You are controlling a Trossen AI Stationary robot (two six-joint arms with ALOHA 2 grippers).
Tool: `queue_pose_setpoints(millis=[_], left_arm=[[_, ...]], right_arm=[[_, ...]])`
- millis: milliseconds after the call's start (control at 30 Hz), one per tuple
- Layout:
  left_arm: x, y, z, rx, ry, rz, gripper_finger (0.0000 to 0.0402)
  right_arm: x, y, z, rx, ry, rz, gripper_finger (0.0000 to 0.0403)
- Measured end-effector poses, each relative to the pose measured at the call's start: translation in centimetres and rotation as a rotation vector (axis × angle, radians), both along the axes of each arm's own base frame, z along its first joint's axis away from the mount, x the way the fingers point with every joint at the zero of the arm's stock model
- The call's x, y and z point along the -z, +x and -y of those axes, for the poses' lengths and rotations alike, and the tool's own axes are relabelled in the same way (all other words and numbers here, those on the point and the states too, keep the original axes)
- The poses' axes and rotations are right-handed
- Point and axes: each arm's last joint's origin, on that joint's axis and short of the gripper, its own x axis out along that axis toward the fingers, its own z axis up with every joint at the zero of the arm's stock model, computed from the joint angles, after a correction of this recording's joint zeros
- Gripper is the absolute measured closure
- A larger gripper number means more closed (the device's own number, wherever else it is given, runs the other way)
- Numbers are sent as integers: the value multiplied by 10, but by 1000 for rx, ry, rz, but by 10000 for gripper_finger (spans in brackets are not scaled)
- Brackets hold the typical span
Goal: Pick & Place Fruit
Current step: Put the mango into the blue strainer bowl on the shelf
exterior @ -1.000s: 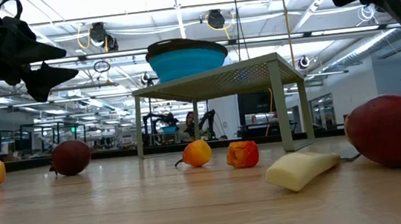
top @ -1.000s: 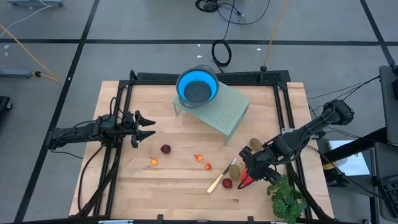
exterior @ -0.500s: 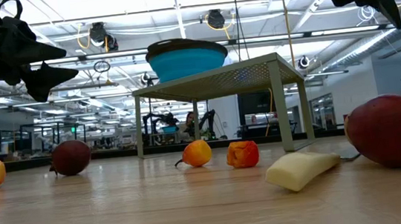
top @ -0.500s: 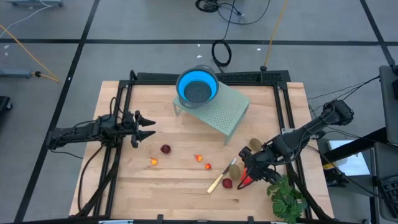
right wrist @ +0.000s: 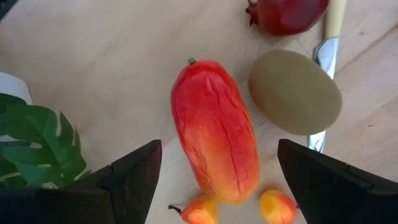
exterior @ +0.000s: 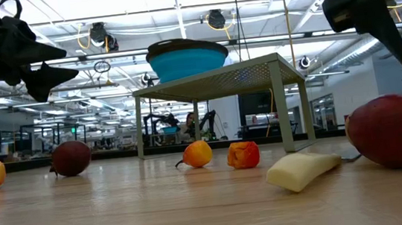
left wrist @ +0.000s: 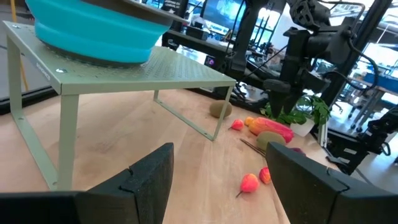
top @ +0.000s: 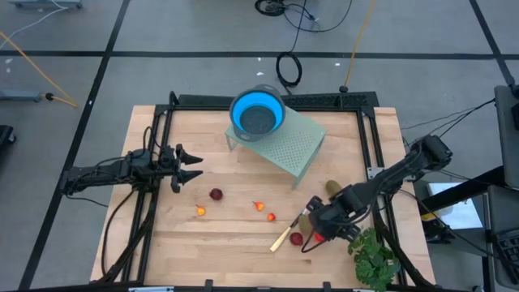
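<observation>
on the wooden table (top: 235, 243), seen from above, the largest thing is the pale green perforated stand (top: 284, 146) at about twelve o'clock of centre, with the blue bowl (top: 257, 113) sitting on its far corner, probably the place the fruit is meant to go.

next in size are the arms. the left gripper (top: 191, 165) waits at nine o'clock, fingers spread wide and holding nothing, well apart from any fruit and pointed toward the middle. the right gripper (top: 320, 229) hangs at roughly five o'clock over the crowded corner; its fingers (right wrist: 130, 180) stand open on either side of the long red-orange piece (right wrist: 214, 146), lined up across its narrow width, which looks like a setup for closing on it. nothing is gripped yet.

the leafy bunch (top: 373, 259) lies just beyond that gripper toward the table's edge, and the knife (top: 285, 235) lies slantwise just beside the fruit cluster, so a descent needs to miss both.

smaller still: one brownish-green oval (right wrist: 295, 93) lies just beside the long piece, against the knife blade; the other oval (top: 333, 188) lies near the stand's leg. one dark red ball (top: 297, 238) sits by the knife handle, another (top: 216, 194) nearer nine o'clock of centre. the tiny orange-red ones are scattered: one (top: 200, 210) toward the left, two (top: 265, 211) near the middle, and two more (right wrist: 277, 205) touching or nearly touching the long piece's end.
</observation>
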Motion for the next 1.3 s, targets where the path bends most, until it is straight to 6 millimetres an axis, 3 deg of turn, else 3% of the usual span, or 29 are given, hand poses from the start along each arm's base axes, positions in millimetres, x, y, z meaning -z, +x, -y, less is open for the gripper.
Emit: queue_pose_setpoints(millis=[433,1300], left_arm=[[0,0,0,0,6,0,144],[0,0,0,-1,5,0,144]], right_arm=[[34,-8,5,-8,-57,-69,87],[50,-7,5,-4,-28,15,87]])
